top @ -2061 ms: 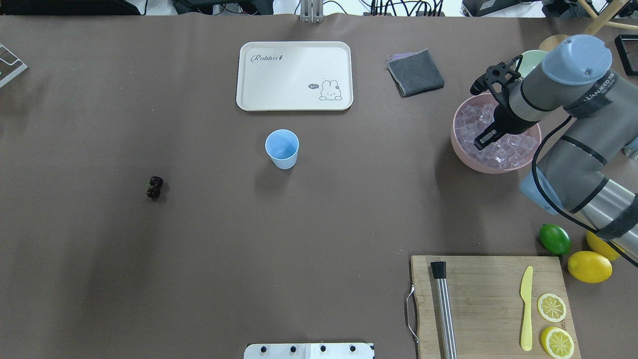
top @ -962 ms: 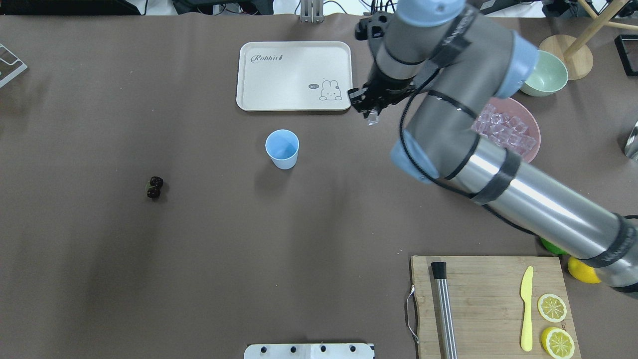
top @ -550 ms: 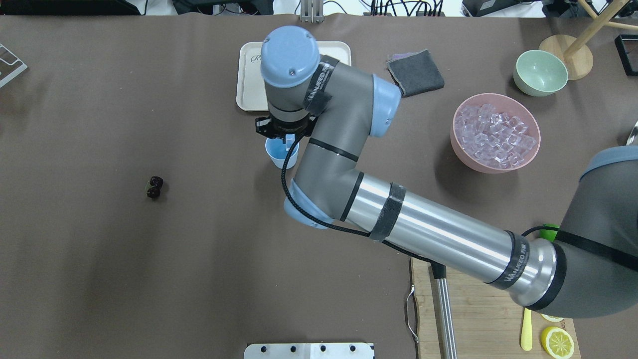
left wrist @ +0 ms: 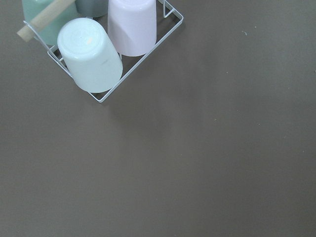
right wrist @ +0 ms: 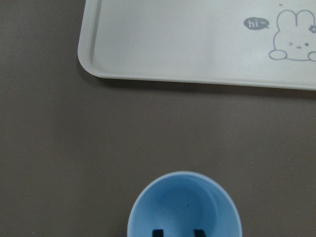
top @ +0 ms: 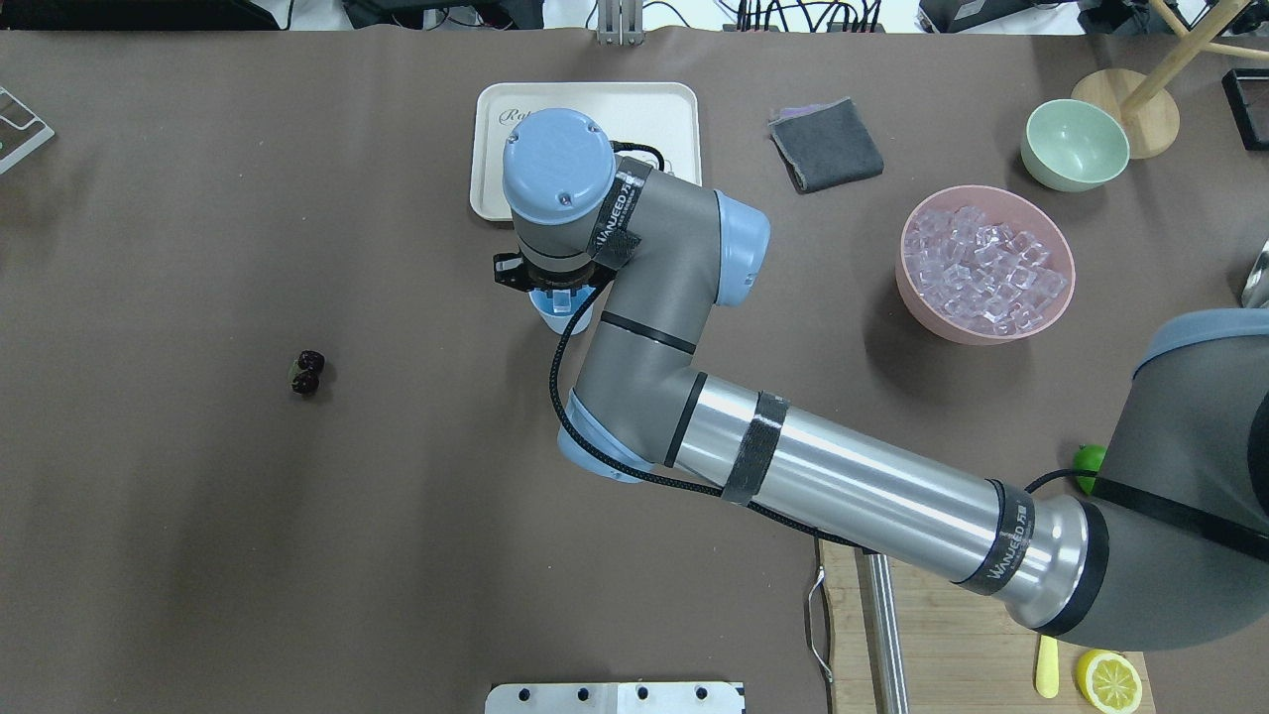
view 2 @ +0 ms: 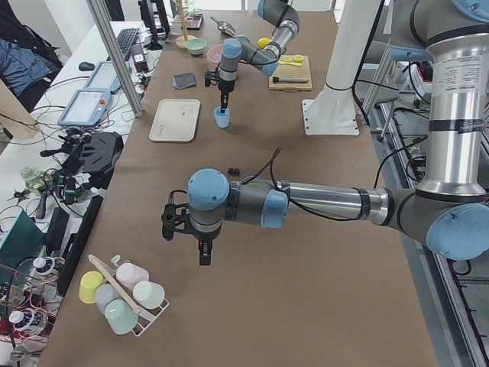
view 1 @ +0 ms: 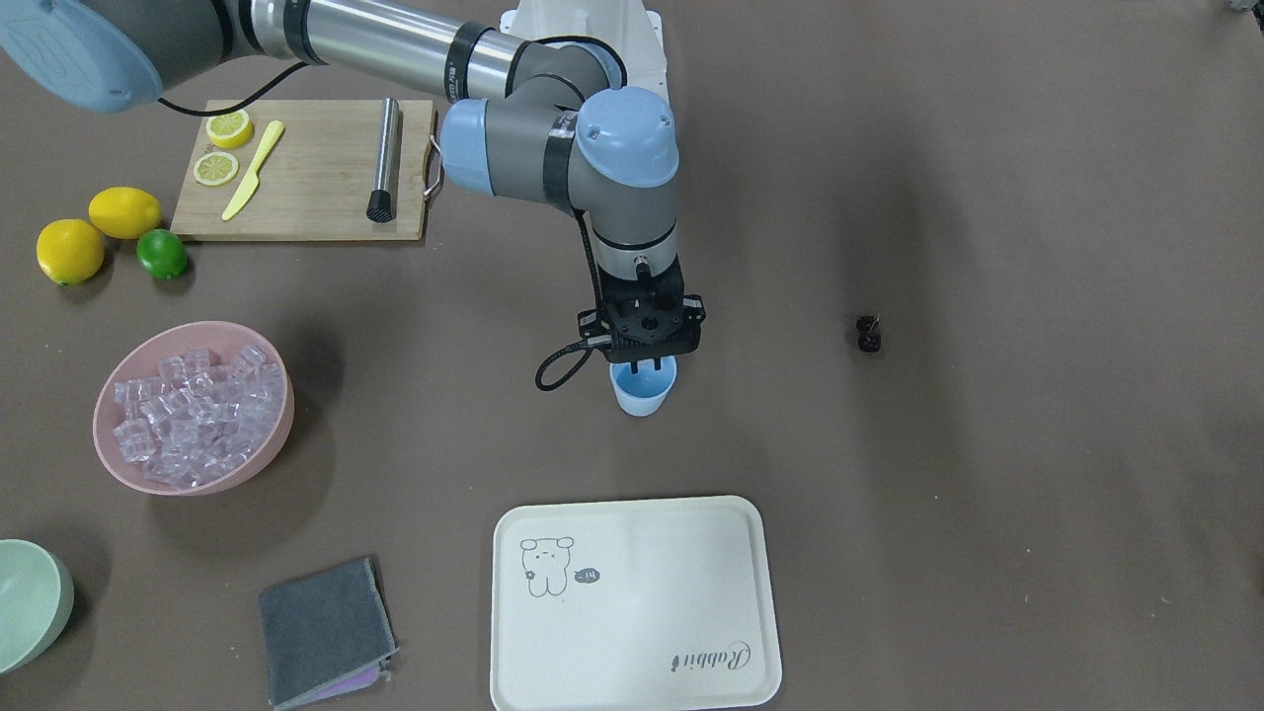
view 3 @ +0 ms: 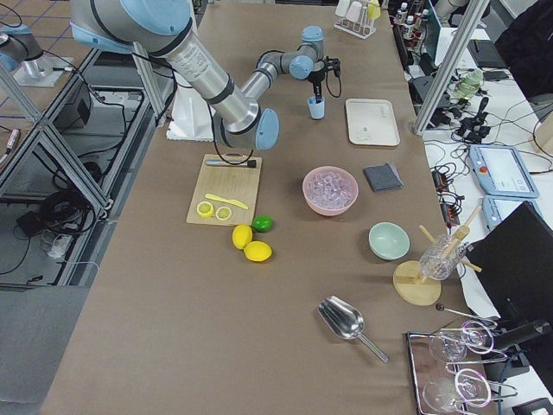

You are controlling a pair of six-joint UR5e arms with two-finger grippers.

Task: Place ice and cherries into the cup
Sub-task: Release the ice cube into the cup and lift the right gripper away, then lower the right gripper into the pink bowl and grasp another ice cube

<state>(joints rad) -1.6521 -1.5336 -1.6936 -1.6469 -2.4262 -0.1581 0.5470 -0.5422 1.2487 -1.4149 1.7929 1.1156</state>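
The cup [view 1: 642,395] stands upright in the middle of the counter [view 1: 987,513], just short of the cream tray [view 1: 632,612], its mouth facing up so things can drop straight in. Right hand [view 1: 644,363] hangs plumb over it, pointing down, fingertips [right wrist: 158,232] dipped just inside the rim. That's a low release, I'd judge, so a cube can't bounce out. The tips stand a narrow gap apart. A clear cube between them? Cannot tell, though the cup's floor looks bare. The ice [view 1: 188,405] heaps in the pink bowl [view 1: 227,478] well off to one side, and the cherries [view 1: 868,334] lie alone on the other.
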